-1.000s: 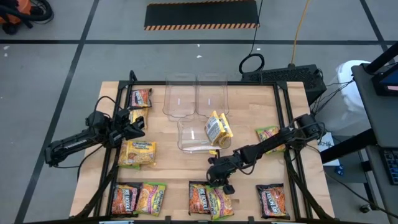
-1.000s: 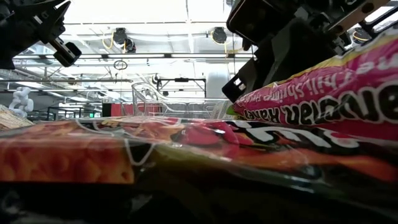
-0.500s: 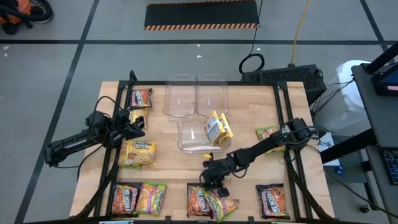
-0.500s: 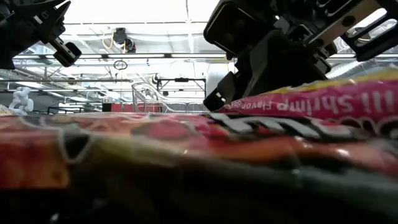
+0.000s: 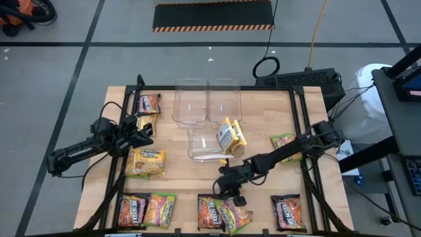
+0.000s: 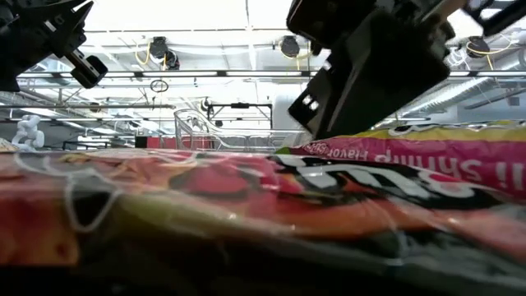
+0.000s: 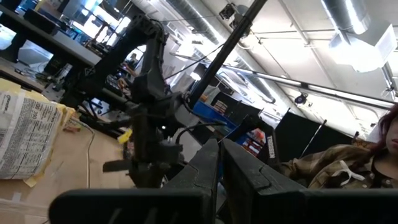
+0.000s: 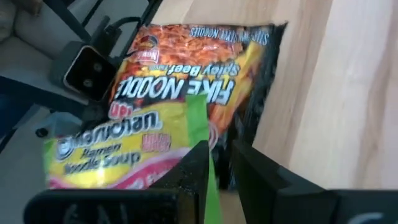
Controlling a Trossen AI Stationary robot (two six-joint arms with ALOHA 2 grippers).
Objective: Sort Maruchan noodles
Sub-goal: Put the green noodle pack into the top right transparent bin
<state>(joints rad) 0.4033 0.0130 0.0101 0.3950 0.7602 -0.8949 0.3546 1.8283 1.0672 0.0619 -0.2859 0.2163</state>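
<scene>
Right gripper point(image 5: 231, 191) hangs low over the front-middle of the table point(image 5: 263, 118), right above two overlapping packets: a lime-green packet point(image 8: 124, 149) lying on a dark Fire Noodle packet point(image 8: 205, 68). In the right wrist view its fingers point(image 8: 196, 168) stand a narrow slot apart, with a strip of the green packet's edge showing between them; cannot tell if it is actually pinched. Left gripper point(image 5: 146, 130) waits at the left side near a yellow packet point(image 5: 146, 162), jaws nearly together, nothing held. Other packets sit along the front edge and corners. Clear bins point(image 5: 207, 102) at back-centre; bare wood between.
</scene>
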